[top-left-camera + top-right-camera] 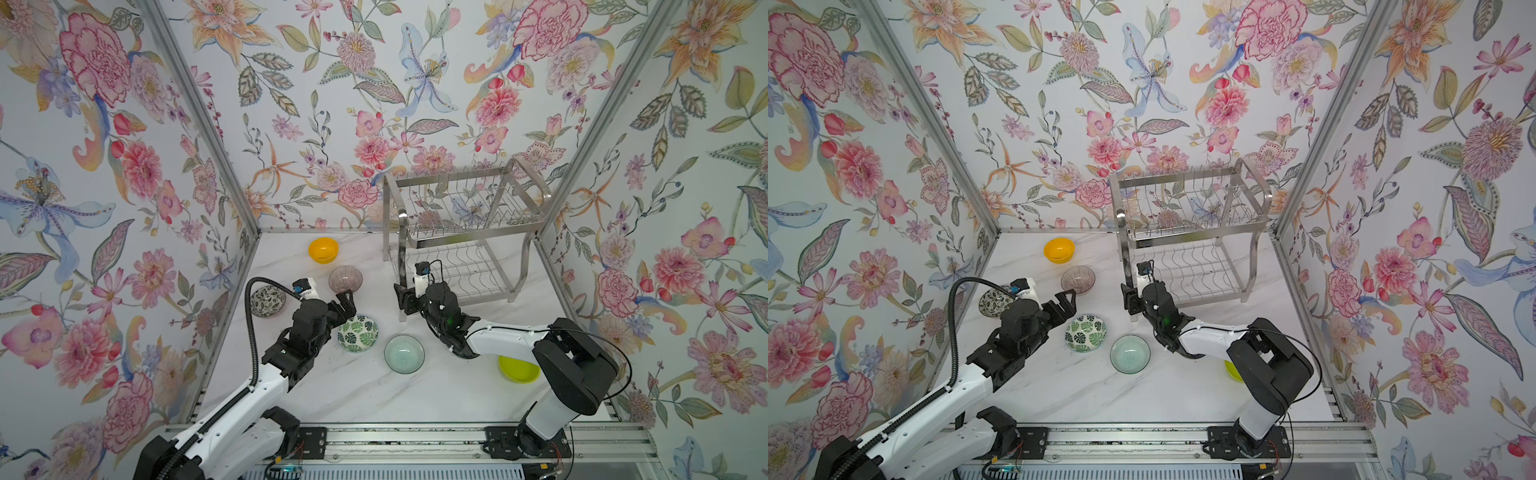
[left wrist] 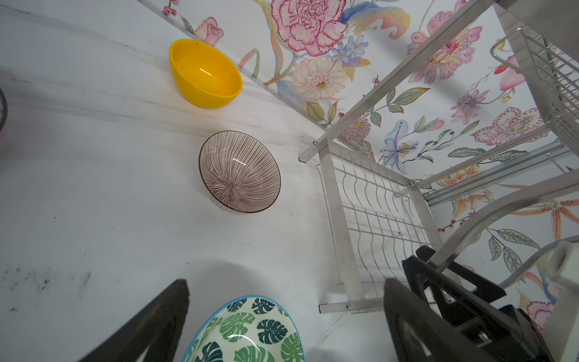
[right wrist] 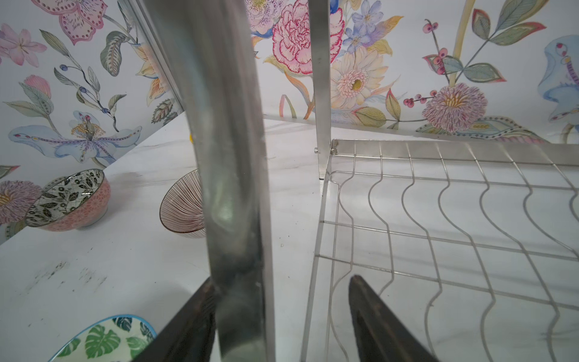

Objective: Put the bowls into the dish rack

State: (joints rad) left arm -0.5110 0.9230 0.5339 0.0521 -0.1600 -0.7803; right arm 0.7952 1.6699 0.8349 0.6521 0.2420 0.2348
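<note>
Marble table (image 1: 374,395): right tool (image 3: 281,281) part-open astride dish rack leg (image 3: 232,156); left tool (image 2: 286,283) gapes empty

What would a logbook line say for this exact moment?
left gripper: open, by leaf-print bowl | right gripper: open, astride a leg of the dish rack | loaded: nothing

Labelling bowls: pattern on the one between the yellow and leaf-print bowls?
Striped bowl: fine purplish lines radiating from its centre. Best in left wrist view.
</note>
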